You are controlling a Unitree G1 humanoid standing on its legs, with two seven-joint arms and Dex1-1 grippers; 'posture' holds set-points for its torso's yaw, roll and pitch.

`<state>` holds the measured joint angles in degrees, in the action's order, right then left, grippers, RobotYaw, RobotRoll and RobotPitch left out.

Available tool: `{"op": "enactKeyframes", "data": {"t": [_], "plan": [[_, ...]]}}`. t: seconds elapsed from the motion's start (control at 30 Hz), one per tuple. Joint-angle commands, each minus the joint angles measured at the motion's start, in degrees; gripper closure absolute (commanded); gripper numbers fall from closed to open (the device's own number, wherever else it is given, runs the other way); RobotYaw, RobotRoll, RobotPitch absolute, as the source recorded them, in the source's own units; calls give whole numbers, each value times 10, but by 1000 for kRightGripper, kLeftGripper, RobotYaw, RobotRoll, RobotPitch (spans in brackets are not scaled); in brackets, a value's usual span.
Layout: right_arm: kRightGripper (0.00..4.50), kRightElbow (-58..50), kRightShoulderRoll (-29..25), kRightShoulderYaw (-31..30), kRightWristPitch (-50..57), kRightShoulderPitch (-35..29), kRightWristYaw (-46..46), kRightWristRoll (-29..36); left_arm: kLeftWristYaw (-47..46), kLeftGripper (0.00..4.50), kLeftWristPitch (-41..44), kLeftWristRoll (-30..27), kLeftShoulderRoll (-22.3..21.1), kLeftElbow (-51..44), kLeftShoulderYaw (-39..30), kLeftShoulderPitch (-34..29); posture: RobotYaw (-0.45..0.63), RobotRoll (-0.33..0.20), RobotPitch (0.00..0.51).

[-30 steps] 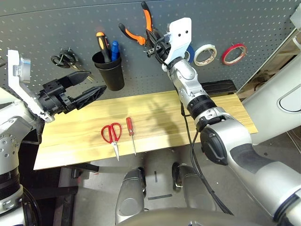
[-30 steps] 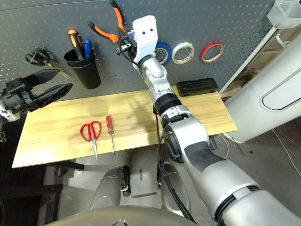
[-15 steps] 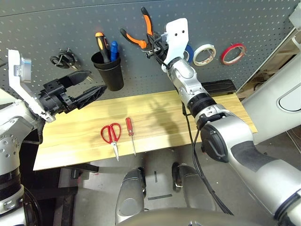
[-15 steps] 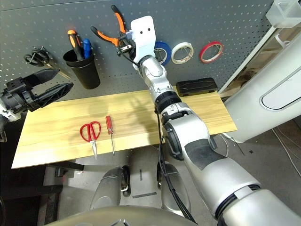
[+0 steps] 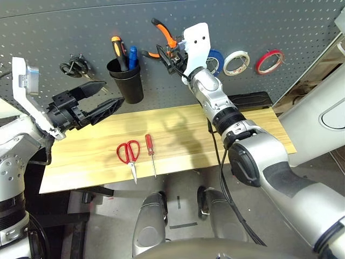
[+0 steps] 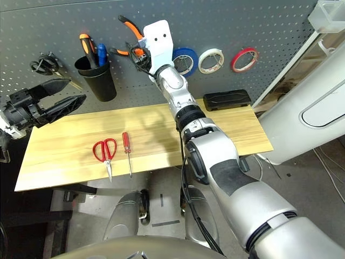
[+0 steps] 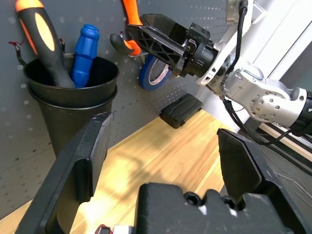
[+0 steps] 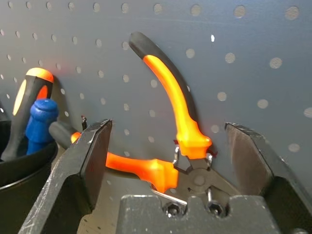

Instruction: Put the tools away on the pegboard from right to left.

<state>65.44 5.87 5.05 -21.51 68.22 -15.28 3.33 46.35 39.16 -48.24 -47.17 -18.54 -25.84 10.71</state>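
The orange-handled pliers [image 8: 170, 117] hang on a hook of the dark grey pegboard [image 5: 302, 27], handles spread. My right gripper [image 5: 168, 54] is held up at them, open, one finger on each side and neither closed on the handles. The thin red tape ring [image 5: 268, 61] hangs at the board's right. Red-handled scissors [image 5: 128, 154] and a small red-handled screwdriver [image 5: 150, 154] lie side by side on the wooden table [image 5: 253, 129]. Over the table's left end hovers my left gripper [image 5: 110, 93], open and holding nothing.
A black cup [image 5: 126, 81] on the board holds an orange-black and a blue screwdriver. Black-handled scissors [image 5: 75, 67] hang at the far left. Blue tape [image 5: 216, 56] and white tape [image 5: 236, 62] hang right of the pliers. A black case [image 5: 249, 100] sits at the table's back right.
My right gripper has opened and let go of the pliers, which have turned and now hang from the board. The left arm has stayed where it was.
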Motion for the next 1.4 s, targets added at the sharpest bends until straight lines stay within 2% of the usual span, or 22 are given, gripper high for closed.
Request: {"op": "enactKeyframes", "data": {"t": [0.03,0.2,0.33,0.43,0.57,0.77,0.93,1.1,1.33,1.4], "plan": [[41,-11,-5,-4,2,-12,-2,-3,1,0,-1,-4,4,-6,7,2,55,0,155],[41,-66,-13,-5,-2,-28,-30,7,2,0,-2,-3,7,-4,9,3,50,0,151],[41,-204,-30,-10,55,-77,-83,35,4,0,-8,2,11,1,8,0,37,0,148],[41,-358,-55,-23,152,-137,-122,67,6,0,-14,6,17,8,10,-2,24,0,144],[41,-566,-117,-38,314,-221,-167,125,-5,0,-33,25,34,26,21,-4,2,0,139],[41,-722,-202,-23,481,-290,-215,226,-11,0,-50,44,58,39,40,-13,-21,0,132],[41,-745,-270,-28,501,-370,-262,239,-19,0,-72,72,82,46,65,-24,-31,0,118],[41,-753,-309,-52,488,-448,-328,242,-38,0,-75,103,105,41,96,-43,-26,0,115],[41,-733,-358,-89,450,-505,-415,227,-58,0,-63,160,112,51,168,-61,-21,0,123],[41,-720,-371,-96,436,-516,-434,218,-76,0,-44,200,102,69,206,-59,-15,0,132]]}}
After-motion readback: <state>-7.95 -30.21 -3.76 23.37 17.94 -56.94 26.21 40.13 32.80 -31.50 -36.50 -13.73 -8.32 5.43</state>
